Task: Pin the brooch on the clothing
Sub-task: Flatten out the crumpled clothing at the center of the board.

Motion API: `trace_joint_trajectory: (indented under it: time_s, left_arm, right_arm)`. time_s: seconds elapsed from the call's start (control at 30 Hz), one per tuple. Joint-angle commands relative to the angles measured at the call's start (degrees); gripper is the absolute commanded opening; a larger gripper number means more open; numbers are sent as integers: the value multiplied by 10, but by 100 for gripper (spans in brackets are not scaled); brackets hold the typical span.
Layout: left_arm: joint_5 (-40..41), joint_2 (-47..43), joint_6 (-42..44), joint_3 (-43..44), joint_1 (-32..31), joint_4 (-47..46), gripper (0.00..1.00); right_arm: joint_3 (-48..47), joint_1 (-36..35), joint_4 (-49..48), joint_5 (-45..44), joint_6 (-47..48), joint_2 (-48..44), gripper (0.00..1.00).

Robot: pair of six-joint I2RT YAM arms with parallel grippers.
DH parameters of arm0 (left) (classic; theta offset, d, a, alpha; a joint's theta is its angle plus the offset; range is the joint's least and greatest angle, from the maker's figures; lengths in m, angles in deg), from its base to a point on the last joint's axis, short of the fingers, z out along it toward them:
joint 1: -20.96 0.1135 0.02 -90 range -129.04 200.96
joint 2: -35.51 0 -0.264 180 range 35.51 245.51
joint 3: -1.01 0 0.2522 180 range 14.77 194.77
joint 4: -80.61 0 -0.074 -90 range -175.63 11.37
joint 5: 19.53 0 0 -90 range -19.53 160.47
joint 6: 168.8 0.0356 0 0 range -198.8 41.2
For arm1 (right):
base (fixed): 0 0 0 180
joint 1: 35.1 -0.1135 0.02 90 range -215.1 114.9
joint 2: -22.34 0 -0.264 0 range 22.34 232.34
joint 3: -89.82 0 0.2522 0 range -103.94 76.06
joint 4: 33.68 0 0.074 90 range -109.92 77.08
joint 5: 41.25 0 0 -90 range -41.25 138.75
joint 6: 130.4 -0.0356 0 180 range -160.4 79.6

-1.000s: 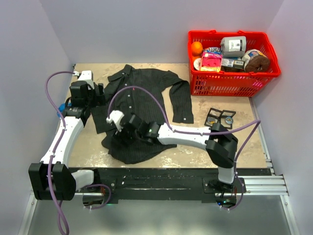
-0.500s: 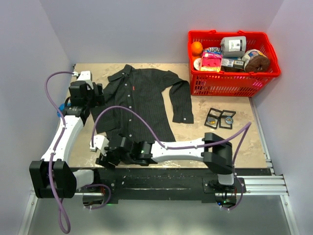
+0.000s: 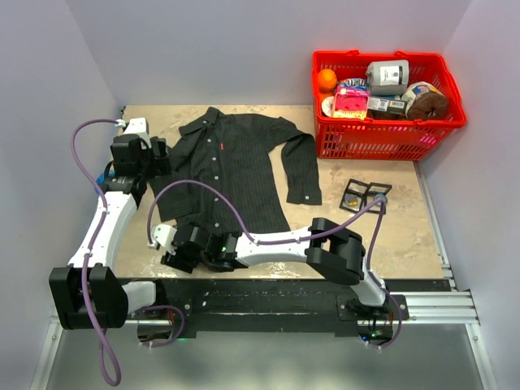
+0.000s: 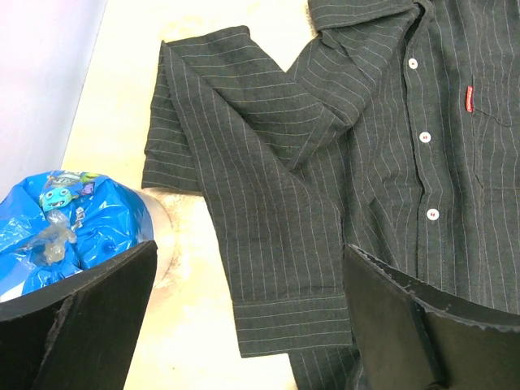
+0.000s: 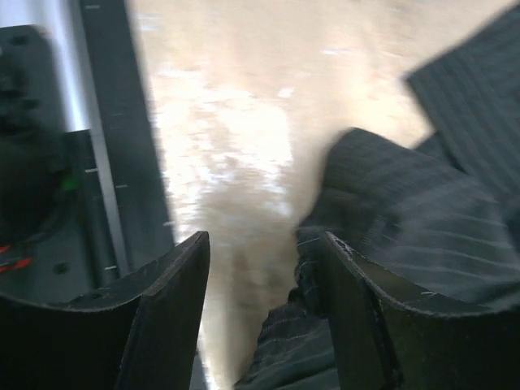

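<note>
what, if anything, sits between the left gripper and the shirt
Nothing visible does. The left gripper hangs open right above the shirt, its sleeve showing bare between the fingers; the blue bag lies off to one side.

The shirt [image 3: 236,162] lies spread on the table [image 3: 406,236]. Right of the shirt, in the far corner, stands a full basket [image 3: 382,143]. Two flat cases [image 3: 365,195] lie right of the shirt, nearer than the basket. A bag [image 4: 49,219] sits just left of the shirt's sleeve. The right gripper [image 3: 173,250] is at the shirt's near left hem.
</note>
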Motion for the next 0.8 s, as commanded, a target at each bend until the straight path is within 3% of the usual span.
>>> trace_joint_trajectory:
  time_s: [0.0, 0.6, 0.67, 0.77]
  left_arm:
    - [1, -1, -10, 2, 4, -21, 99]
    - [-12, -2, -11, 0, 4, -23, 99]
    - [-13, -1, -12, 0, 4, -24, 99]
    - [-17, -2, -12, 1, 4, -24, 99]
  right_arm:
    - [-6, 15, -19, -67, 20, 3, 59]
    - [-8, 36, -34, -67, 19, 60, 61]
    - [-4, 36, -40, -80, 17, 61, 59]
    - [1, 36, -49, -102, 13, 57, 48]
